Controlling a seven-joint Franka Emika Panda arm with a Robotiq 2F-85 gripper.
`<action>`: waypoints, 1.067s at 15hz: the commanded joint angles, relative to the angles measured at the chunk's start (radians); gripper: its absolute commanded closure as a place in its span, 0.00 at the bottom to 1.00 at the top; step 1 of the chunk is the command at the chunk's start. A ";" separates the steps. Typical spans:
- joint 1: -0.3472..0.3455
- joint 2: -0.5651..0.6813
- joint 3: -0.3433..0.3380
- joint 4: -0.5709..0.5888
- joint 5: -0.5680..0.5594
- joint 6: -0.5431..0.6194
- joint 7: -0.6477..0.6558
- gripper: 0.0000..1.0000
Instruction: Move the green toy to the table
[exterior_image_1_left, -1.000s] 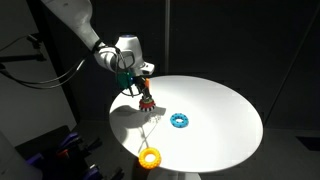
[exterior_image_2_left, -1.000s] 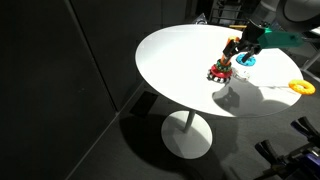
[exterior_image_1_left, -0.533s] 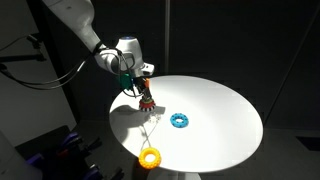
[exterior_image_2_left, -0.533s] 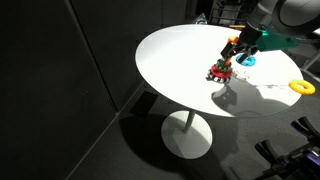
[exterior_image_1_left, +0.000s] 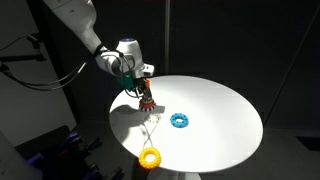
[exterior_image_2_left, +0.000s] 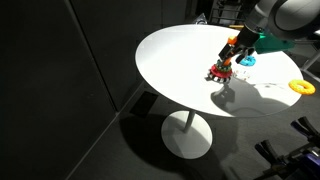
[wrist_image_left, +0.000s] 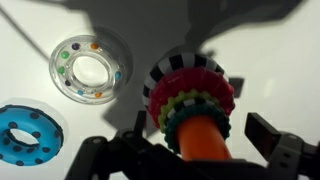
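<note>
A ring stacker (exterior_image_1_left: 147, 102) stands on the round white table (exterior_image_1_left: 215, 135) near its edge; it also shows in an exterior view (exterior_image_2_left: 220, 72). In the wrist view, a dark green ring (wrist_image_left: 198, 111) sits topmost on the orange post (wrist_image_left: 197, 140). Below it are a yellow-green ring, a red ring and a black-and-white striped base. My gripper (wrist_image_left: 197, 135) is open, one finger on each side of the green ring and post, with a gap on both sides. In both exterior views the gripper (exterior_image_1_left: 143, 88) (exterior_image_2_left: 233, 55) hangs right over the stack.
A blue ring (wrist_image_left: 25, 135) (exterior_image_1_left: 180, 121) (exterior_image_2_left: 247, 60) and a clear ring with coloured beads (wrist_image_left: 90, 70) lie on the table near the stacker. A yellow ring (exterior_image_1_left: 150, 157) (exterior_image_2_left: 300, 87) lies close to the table's edge. The surroundings are dark.
</note>
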 joint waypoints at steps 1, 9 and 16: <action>0.002 0.022 0.004 0.025 0.016 0.021 -0.041 0.00; 0.004 0.031 0.004 0.026 0.013 0.064 -0.059 0.48; 0.011 -0.006 -0.002 0.017 0.016 0.084 -0.043 0.73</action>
